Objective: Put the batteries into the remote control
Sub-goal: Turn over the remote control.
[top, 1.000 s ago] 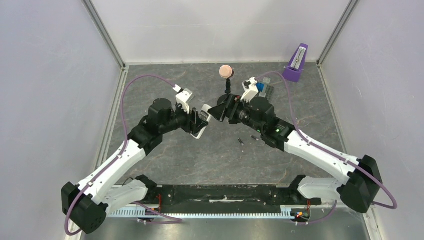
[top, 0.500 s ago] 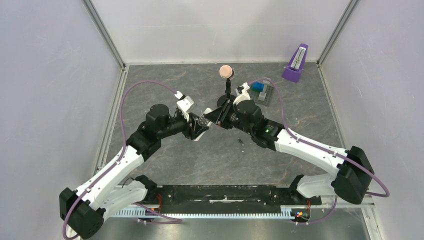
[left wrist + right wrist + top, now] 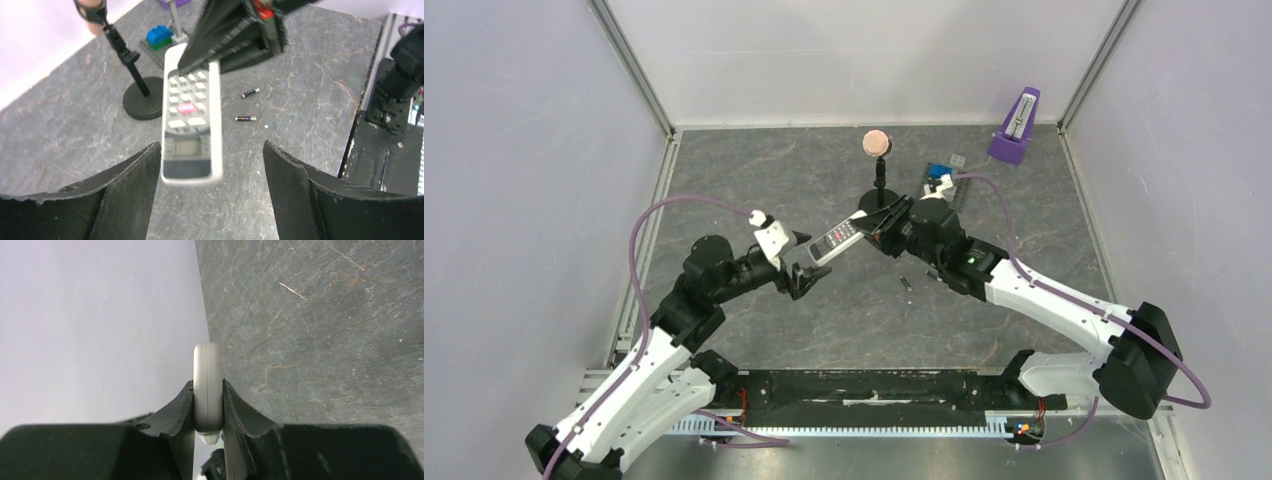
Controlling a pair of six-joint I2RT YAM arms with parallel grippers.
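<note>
The white remote control [image 3: 837, 240] hangs above the table, button face up, its far end pinched in my right gripper [image 3: 871, 222]. In the right wrist view the remote [image 3: 208, 365] shows edge-on, with the right gripper [image 3: 207, 385] shut on it. My left gripper [image 3: 802, 275] stands open just short of the remote's near end. In the left wrist view the remote [image 3: 190, 130] floats free ahead of the spread left gripper [image 3: 211, 150]. Two batteries [image 3: 250, 93] [image 3: 245, 118] lie on the table beyond it. One battery [image 3: 906, 284] shows in the top view beside the right arm.
A black stand with a pink ball on top [image 3: 877, 143] rises just behind the remote, and its round base [image 3: 144, 104] is near it. A grey plate with blue blocks [image 3: 944, 180] and a purple metronome [image 3: 1016, 125] sit at the back right. Walls close in the table.
My left gripper let go of the remote, opened wide and drew back toward the lower left. My right gripper closed on the remote's far end and now holds it alone.
</note>
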